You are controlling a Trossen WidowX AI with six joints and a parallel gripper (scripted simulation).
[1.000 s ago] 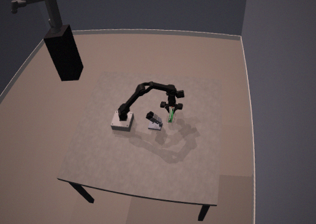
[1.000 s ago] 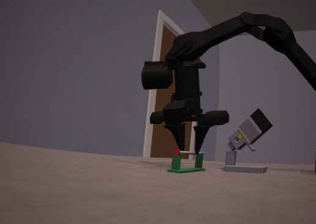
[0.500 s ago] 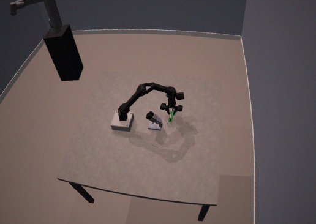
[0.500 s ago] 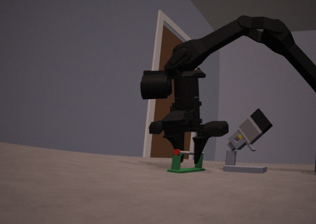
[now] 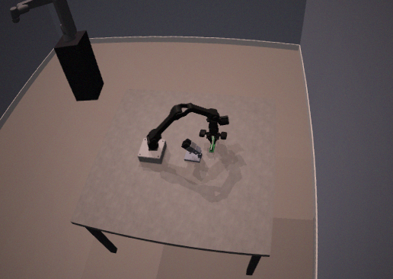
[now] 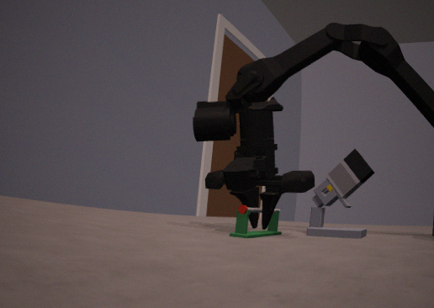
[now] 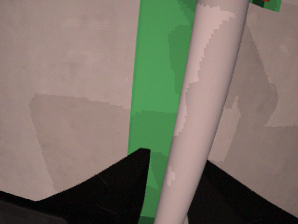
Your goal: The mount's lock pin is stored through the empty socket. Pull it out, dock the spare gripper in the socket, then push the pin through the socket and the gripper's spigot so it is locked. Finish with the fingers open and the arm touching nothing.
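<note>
A white rod (image 6: pixel 242 209) (image 7: pixel 215 60) with a red end lies level across the two uprights of a green stand (image 5: pixel 212 150) (image 6: pixel 241 223) (image 7: pixel 155 75). My gripper (image 6: pixel 259 228) (image 7: pixel 168 161) points down over the stand. Its fingers are close together, one on each side of the rod, with the tips below it. A gap still shows between the rod and one finger in the wrist view. A grey mount base (image 6: pixel 336 233) (image 5: pixel 192 158) with a short post stands beside the green stand. A tilted grey unit (image 6: pixel 342 179) (image 5: pixel 196 149) with a black end and a yellow spot sits above the post.
The arm's light base block (image 5: pixel 150 157) is left of the mount in the top view. The arm arches over from it. All stands on a grey table (image 5: pixel 160 212). Another grey arm (image 5: pixel 65 17) on a black pedestal (image 5: pixel 80 71) stands away from the table.
</note>
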